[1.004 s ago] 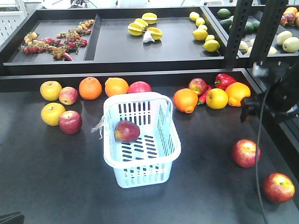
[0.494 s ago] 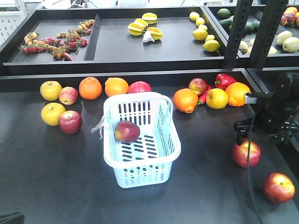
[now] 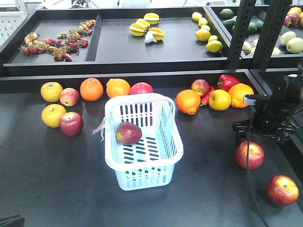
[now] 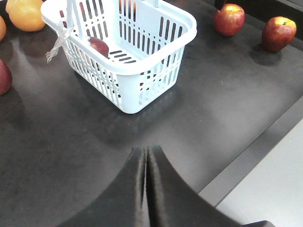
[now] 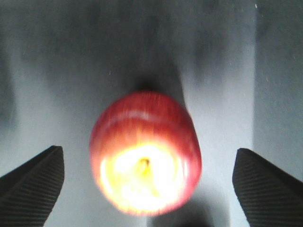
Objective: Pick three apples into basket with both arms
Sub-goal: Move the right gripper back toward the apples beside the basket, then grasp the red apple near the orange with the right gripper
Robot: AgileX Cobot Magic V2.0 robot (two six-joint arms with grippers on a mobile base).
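Note:
The pale blue basket [image 3: 142,98] stands mid-table with one dark red apple [image 3: 129,133] inside. To its right, two red apples lie on the table, one nearer [image 3: 249,155] and one at the front right [image 3: 282,190]. My right gripper [image 3: 255,135] hovers just above the nearer one. In the right wrist view it [image 5: 147,150] is open, with the apple [image 5: 145,151] centred between its fingers [image 5: 33,184] and touching neither. My left gripper [image 4: 145,150] is shut and empty, low over the table in front of the basket [image 4: 182,19].
Along the back edge lie oranges [image 3: 91,89], yellow fruits [image 3: 51,91], more apples [image 3: 71,123] and a red pepper [image 3: 227,81]. Black shelf posts [image 3: 241,33] rise at the back right. The table's front edge [image 4: 251,161] is close to my left gripper.
My right arm came in from the right edge and dropped over the nearer right-hand apple. The apple in the basket did not move. The left gripper's position is unchanged.

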